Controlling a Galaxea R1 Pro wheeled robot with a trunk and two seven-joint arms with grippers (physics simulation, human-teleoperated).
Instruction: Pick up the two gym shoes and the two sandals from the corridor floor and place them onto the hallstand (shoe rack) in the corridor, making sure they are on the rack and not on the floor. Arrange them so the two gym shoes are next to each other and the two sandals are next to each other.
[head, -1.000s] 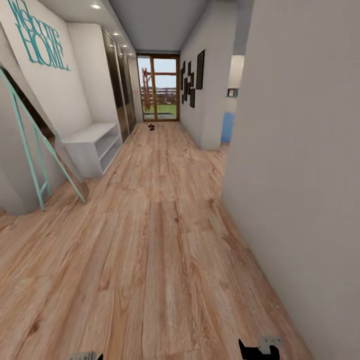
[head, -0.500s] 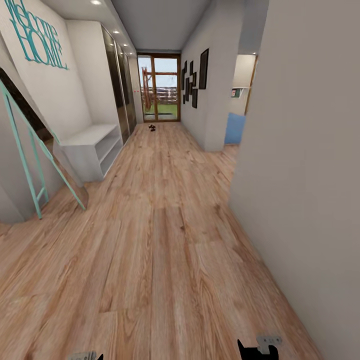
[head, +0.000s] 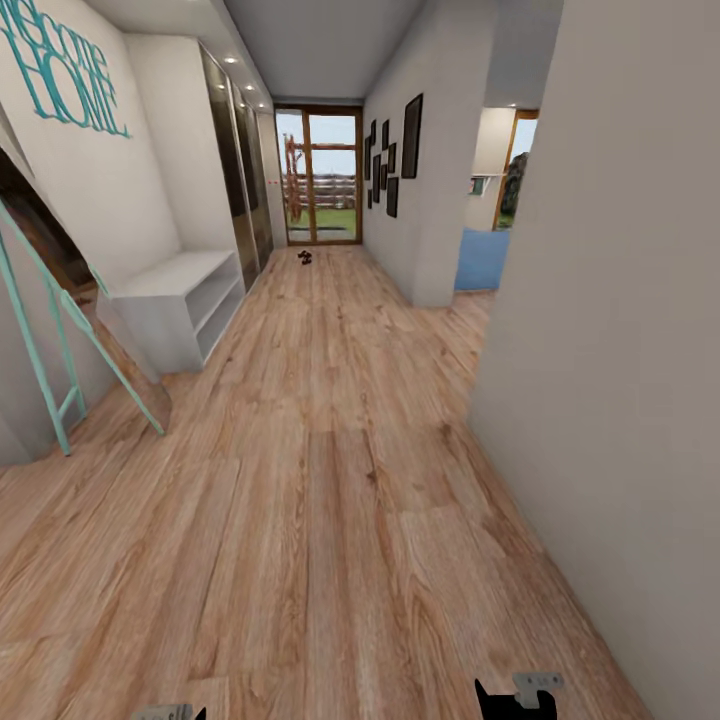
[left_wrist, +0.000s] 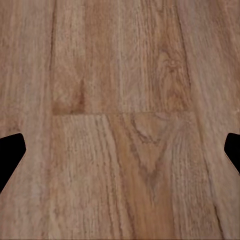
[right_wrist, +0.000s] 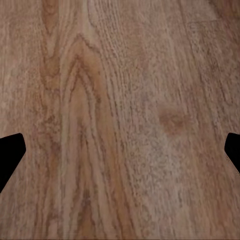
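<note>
Robot mid-corridor on the wood floor (head: 330, 500), nothing held. Left gripper (left_wrist: 120, 150) and right gripper (right_wrist: 120, 150) both have jaws apart, bare planks between the tips. Small dark shapes, likely shoes (head: 304, 257), lie far off by the glass door (head: 320, 175); too small to tell which pair. Grey two-tier bench (head: 180, 300) stands on the left against the wall, well apart from them. Risks: the near wall corner (head: 500, 360) on the right is close, so the base could clip it; the teal ladder frame (head: 75, 340) leans on the left. This bench is most likely the rack.
</note>
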